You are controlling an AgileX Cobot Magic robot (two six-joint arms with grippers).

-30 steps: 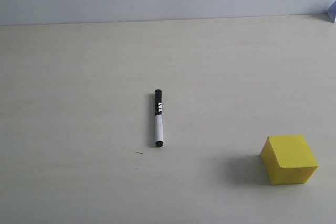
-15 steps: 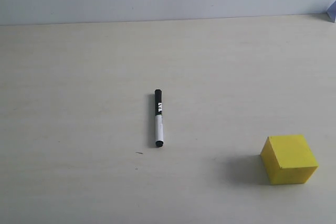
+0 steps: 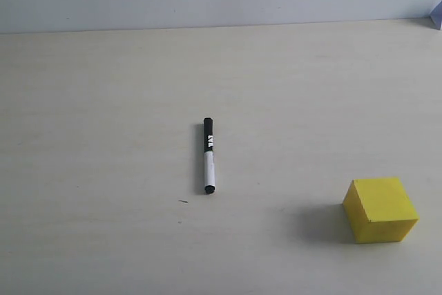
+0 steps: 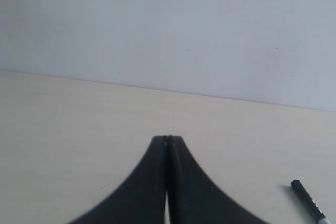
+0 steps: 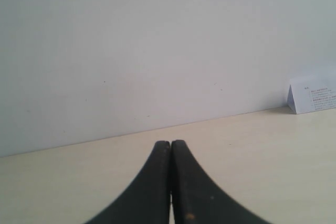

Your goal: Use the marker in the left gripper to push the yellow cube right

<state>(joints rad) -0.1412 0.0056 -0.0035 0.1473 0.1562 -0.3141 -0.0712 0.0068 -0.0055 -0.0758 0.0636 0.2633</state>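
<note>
The marker lies flat on the pale table near the middle, black cap half toward the back wall, white barrel toward the front. Its black tip also shows at the edge of the left wrist view. The yellow cube sits at the front right of the table, well apart from the marker. Neither arm appears in the exterior view. My left gripper is shut with nothing between its fingers, held above the table. My right gripper is likewise shut and empty.
A pale wall runs along the back of the table. A small white folded card stands by the wall at the far right, its corner showing in the exterior view.
</note>
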